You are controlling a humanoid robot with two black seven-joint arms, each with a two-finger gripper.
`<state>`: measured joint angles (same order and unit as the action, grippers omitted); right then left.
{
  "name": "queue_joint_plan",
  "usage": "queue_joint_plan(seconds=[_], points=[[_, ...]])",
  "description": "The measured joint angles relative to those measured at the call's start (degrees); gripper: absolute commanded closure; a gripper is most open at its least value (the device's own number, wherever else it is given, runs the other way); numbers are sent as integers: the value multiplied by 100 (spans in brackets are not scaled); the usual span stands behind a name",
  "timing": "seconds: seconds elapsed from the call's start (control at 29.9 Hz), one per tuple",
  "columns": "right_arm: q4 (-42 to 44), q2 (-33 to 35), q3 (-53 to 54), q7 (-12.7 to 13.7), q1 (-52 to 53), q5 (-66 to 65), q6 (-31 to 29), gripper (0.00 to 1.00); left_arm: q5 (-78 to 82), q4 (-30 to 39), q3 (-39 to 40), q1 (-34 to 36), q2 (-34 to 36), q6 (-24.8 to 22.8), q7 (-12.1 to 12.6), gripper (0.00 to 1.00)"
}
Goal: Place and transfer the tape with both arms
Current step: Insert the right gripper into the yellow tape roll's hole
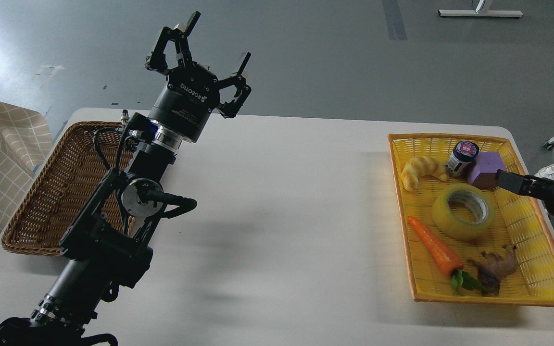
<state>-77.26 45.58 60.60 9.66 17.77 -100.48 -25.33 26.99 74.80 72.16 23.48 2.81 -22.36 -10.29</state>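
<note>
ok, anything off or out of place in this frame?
Nothing stands out. The tape lies flat in the yellow basket among the croissant, jar, purple block, carrot and toy animal. Nothing is spilled. The brown basket sits squarely on the table.

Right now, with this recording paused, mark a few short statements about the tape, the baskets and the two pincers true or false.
1. The tape lies in the yellow basket. True.
2. The left pincer is shut on the tape. False: it is open, raised above the table and empty.
3. The carrot lies in the brown wicker basket. False: it lies in the yellow basket, beside the tape.
4. The right pincer reaches in over the yellow basket's right side, near the purple block. True.
5. The tape stands on the bare table. False: it is in the yellow basket.
</note>
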Motion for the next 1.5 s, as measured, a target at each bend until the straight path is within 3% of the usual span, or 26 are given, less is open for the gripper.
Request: queue_joint_plan(seconds=[0.67,0.94,1.24,1.5], points=[[311,-512,-258,-90,4,-542,10,6,0,43,59,-76,9,28,0,2],[359,-617,-273,-92,13,-623,10,27,0,43,62,-124,9,27,0,2],[383,-647,-280,-336,11,-783,10,26,0,44,62,-145,18,21,0,2],[395,-716,-321,-359,-36,-814,10,26,-1,43,62,-218,63,20,0,2]])
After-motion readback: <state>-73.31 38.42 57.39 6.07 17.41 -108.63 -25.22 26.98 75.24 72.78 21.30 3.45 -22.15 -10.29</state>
